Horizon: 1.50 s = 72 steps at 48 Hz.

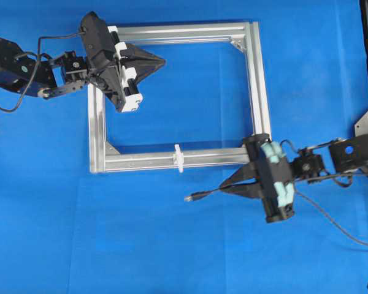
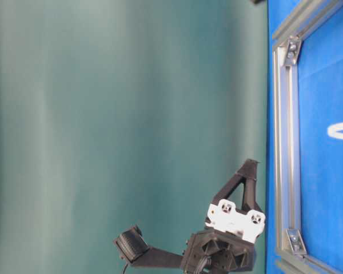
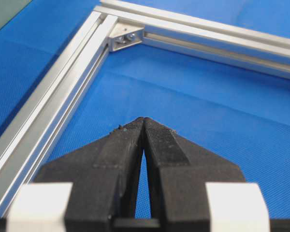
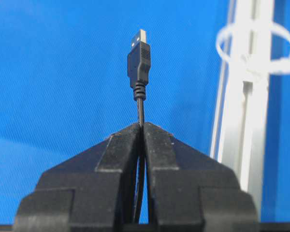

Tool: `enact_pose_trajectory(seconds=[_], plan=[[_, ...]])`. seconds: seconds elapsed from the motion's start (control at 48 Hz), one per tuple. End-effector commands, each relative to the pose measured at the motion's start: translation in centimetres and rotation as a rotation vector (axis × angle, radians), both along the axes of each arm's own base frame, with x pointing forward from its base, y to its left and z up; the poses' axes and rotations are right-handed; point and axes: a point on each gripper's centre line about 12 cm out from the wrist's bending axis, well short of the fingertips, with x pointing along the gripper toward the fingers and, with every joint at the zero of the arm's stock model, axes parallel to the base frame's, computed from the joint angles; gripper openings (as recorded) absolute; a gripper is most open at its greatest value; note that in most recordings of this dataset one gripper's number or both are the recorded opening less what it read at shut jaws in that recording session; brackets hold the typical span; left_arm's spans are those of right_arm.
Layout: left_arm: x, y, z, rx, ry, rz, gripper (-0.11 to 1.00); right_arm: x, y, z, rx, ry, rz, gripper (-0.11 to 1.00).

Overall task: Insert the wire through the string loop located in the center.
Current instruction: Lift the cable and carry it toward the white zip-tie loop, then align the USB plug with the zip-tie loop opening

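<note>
- At four o'clock in the overhead view, right gripper (image 1: pixel 228 185) pressed together on the wire (image 1: pixel 203 195), pinching it a short way behind the plug; plug end (image 4: pixel 139 55) sticking out past the fingertips with its metal tip leading; rest of the cable trailing off toward four o'clock
- At eleven o'clock, left gripper (image 1: pixel 159 61) hanging over the inside of the aluminium frame (image 1: pixel 259 92) near its corner; jaws pressed together on nothing, as the left wrist view shows
- At six o'clock on the frame's lower bar, string loop (image 1: pixel 178 158) standing upright, white and small; plug held up off the table, below that bar in the overhead view, at about five o'clock from the loop and apart from it
- Judged progress: wire picked up and held; threading not yet begun; left to do: bringing the plug up to the loop, lining it up with the opening, pushing it through
- No brand, label or readable writing found anywhere; blue cloth (image 1: pixel 172 245) plain
</note>
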Motion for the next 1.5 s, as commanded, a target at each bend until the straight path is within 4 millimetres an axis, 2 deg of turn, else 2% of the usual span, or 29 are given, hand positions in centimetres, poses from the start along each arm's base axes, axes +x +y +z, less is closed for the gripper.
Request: enact_pose_trajectory(seconds=[0.0,0.396,0.833,1.479], plan=[[0.2,0.0,1.5,0.013,-0.042,-0.003,0.0,-0.4,-0.4,0.8,0.016,-0.028,-0.018,-0.02],[-0.1,0.0,1.3,0.012,-0.036,-0.002,0.0,-0.4,-1.5,0.8,0.02,-0.027,-0.058,-0.02],[-0.2,-0.1,1.3,0.011,-0.035,-0.003,0.0,0.0,-5.3,0.9,0.011,-0.046,-0.179,-0.02],[-0.2,-0.1,1.3,0.011,-0.034,-0.003,0.0,0.1,-5.6,0.7,0.009,-0.062,-0.186,-0.02]])
